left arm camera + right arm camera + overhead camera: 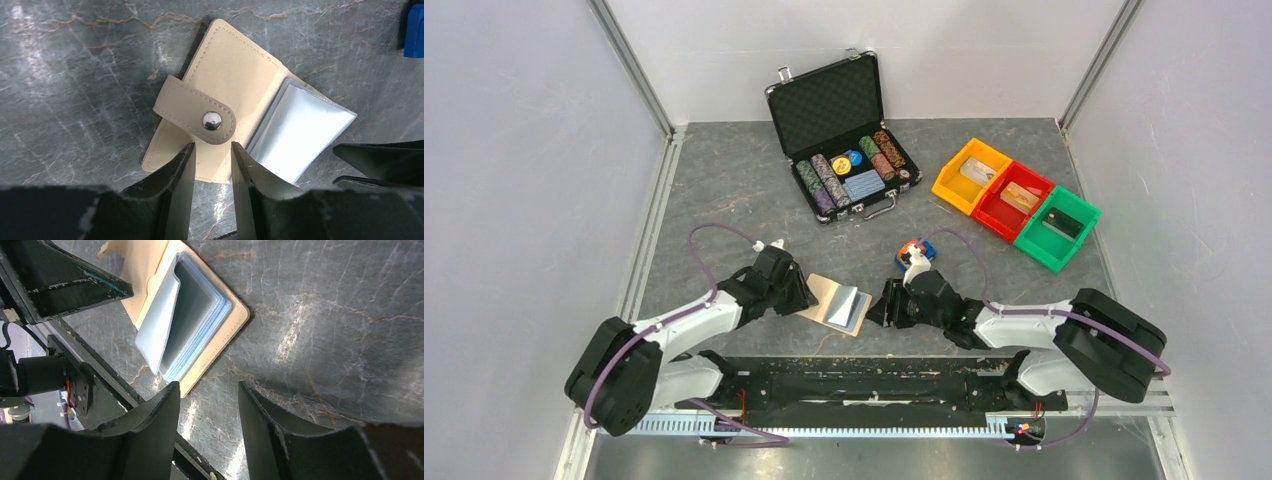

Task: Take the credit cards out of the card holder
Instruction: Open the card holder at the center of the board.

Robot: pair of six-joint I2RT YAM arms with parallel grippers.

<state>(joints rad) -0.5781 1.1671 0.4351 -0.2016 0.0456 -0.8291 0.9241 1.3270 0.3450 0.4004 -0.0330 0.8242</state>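
Note:
The tan card holder [836,303] lies open on the grey table between my two grippers. Its snap tab [195,116] is folded over the tan cover [225,75]. Pale blue sleeves [300,127] fan out on the other half. The grey-teal credit cards [192,310] sit inside those sleeves, one sleeve page [157,315] lifted. My left gripper [212,150] is mostly closed, its fingertips [184,162] straddling the near edge of the tan cover just below the snap. My right gripper [207,387] is open over bare table, beside the holder's corner [240,315].
A black chip case [839,135] stands open at the back. Yellow [971,175], red [1014,200] and green [1056,227] bins sit at the back right. A small blue and orange object [911,250] lies by the right wrist. The black base rail [854,385] runs just in front of the holder.

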